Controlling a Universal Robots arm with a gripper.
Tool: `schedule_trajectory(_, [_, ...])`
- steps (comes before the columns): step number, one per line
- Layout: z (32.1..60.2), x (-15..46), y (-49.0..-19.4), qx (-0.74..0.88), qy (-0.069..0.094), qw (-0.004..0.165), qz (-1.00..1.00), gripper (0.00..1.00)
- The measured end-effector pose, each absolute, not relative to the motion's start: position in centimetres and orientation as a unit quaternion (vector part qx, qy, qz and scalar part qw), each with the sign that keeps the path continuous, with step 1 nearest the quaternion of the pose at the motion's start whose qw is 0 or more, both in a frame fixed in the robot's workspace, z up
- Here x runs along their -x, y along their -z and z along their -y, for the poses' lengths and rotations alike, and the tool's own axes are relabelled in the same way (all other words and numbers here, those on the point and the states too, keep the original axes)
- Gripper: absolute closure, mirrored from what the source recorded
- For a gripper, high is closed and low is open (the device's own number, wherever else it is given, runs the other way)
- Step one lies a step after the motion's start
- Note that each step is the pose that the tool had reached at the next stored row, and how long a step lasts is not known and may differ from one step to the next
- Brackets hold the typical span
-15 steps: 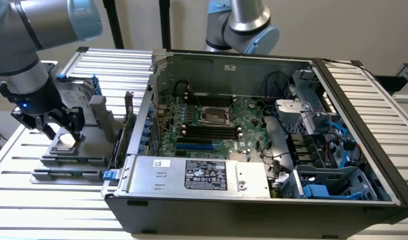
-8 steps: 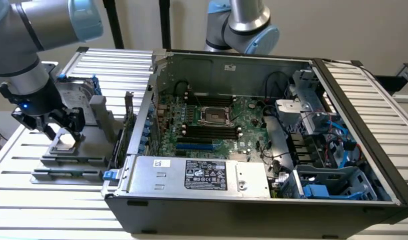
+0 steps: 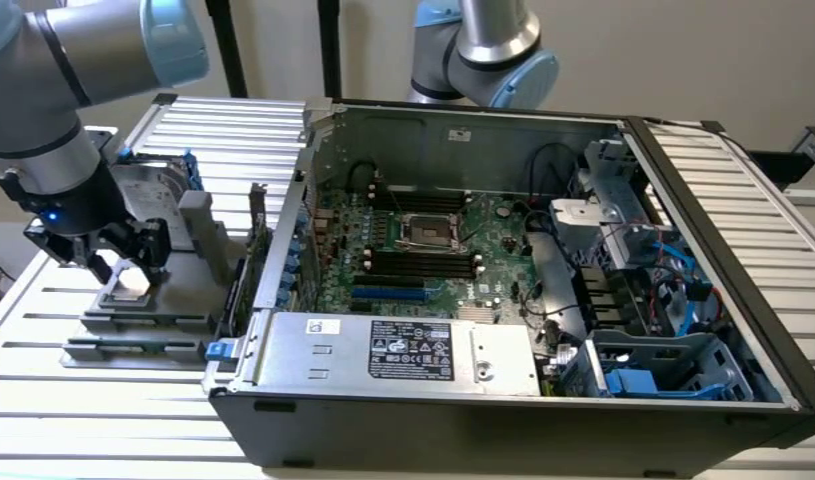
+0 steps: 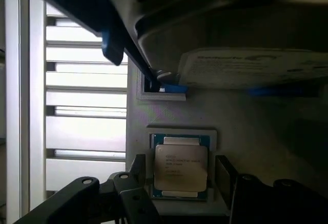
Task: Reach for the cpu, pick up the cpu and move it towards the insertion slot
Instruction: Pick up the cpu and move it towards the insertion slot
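Pointing straight down, arm (image 3: 60,170) hangs over cpu (image 4: 181,167); jaws wide apart, flanking it, gripping nothing.

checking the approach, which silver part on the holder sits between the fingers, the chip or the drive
The cpu, the small flat square chip: the open fingers flank it. The larger blue-framed hard drive stands beyond them.

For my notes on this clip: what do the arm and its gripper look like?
The arm is built of silver-grey tube links with pale blue joint caps. Its wrist section is black, with a small blue light glowing on it. The gripper is black, and its fingers are angular linkage bars with round pivot holes.
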State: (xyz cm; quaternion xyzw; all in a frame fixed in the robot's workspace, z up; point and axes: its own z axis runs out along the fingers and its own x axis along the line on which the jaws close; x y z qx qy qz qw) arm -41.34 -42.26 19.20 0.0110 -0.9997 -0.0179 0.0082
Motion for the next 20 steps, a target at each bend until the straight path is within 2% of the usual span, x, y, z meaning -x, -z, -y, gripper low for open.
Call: schedule_trajectory(20, [42.42,41.27,-18.48,-0.011,0.018,0.009,1.0,0.35])
